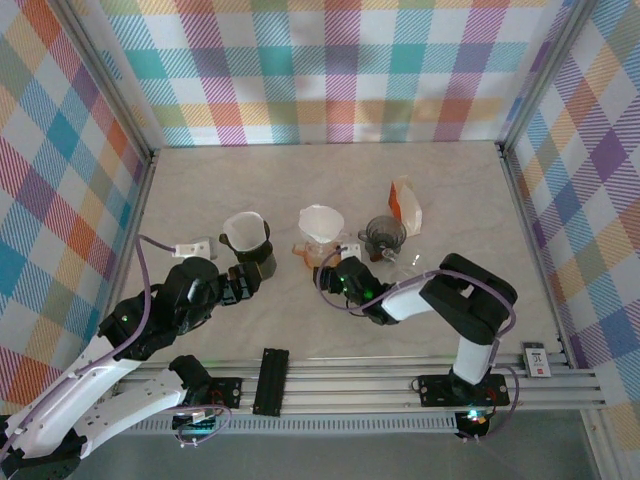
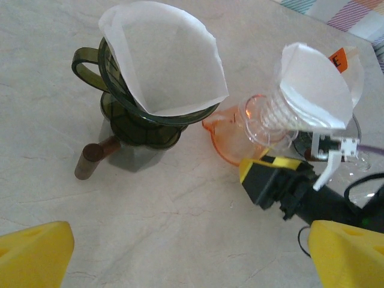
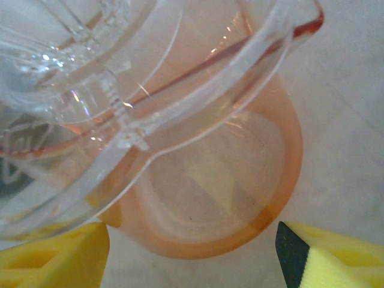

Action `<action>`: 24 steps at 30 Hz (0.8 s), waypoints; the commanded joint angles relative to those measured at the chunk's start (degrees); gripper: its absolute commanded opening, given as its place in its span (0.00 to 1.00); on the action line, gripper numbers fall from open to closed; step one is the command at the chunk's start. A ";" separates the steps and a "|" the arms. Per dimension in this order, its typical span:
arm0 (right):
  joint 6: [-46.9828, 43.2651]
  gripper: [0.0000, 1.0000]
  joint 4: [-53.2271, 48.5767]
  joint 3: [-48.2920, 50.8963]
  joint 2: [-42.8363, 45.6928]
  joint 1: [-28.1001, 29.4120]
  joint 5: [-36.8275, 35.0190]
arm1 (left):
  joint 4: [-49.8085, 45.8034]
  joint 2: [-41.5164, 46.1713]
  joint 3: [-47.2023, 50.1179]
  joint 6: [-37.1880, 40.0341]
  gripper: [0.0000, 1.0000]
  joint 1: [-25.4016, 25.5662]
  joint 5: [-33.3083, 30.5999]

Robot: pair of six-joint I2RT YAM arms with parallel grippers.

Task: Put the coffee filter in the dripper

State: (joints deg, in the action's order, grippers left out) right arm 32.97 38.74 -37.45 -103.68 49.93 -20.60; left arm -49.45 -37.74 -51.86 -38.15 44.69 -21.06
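Bright, even overhead light washes the pale desk; shadows are soft and short. Small glints sparkle on the clear dripper, which looks blurred close to the right wrist camera.

White-and-black arms carry purple cables; end effector pads are yellow.

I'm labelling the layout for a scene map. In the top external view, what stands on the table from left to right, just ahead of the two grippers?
Filter-lined dark green dripper → filter-lined clear dripper → smoky glass vessel.
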 commanded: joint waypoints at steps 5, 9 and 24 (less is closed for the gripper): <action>-2.51 0.74 -4.55 -10.32 -6.47 -4.41 4.57 | 0.12 0.34 0.76 -0.17 1.00 -0.56 0.40; -2.74 0.74 -7.16 -14.48 -9.14 -5.54 5.93 | 0.49 0.21 1.14 -0.09 1.00 -0.51 0.72; 1.86 0.76 -11.06 -4.52 1.25 -1.84 7.25 | 2.51 -0.24 2.44 0.35 1.00 -0.55 1.70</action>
State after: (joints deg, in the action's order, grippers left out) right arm 32.53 30.33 -44.56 -106.00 46.26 -14.20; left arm -48.95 -37.93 -50.00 -38.13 44.69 -20.03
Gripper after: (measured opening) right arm 0.754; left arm 0.999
